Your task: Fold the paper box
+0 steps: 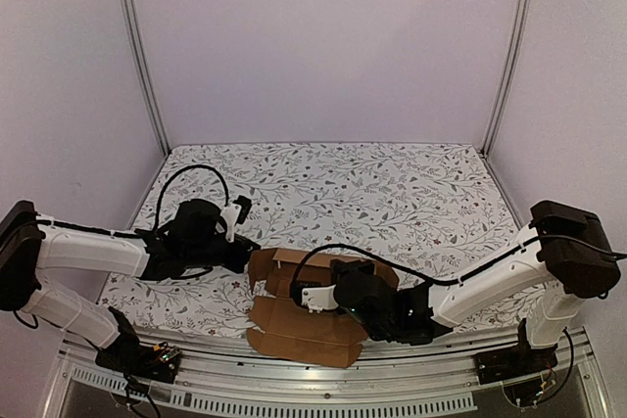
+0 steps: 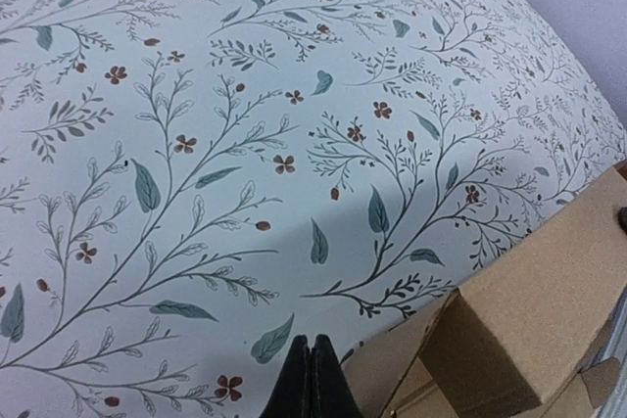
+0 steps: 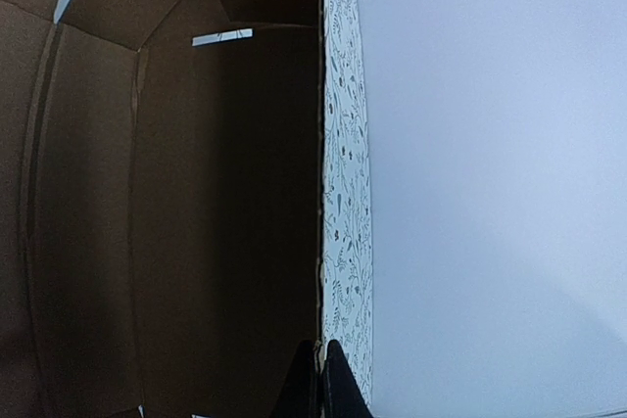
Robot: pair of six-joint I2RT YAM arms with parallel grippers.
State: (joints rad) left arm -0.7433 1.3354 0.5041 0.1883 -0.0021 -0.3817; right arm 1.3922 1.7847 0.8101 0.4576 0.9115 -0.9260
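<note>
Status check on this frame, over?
Left gripper shut, empty, beside the paper box. Right gripper shut, apparently pinching a box wall. Box partly folded, flaps open. Nothing in the way.

a robot test booth in a lab rather than a home: plain white walls [image 1: 323,36] and slim metal corner posts [image 1: 137,56] enclose a single bench [image 1: 411,183] covered in floral cloth. a left arm [image 1: 88,252] and a right arm [image 1: 490,281] are bolted to a slotted metal rail [image 1: 294,398] at its near edge.
</note>
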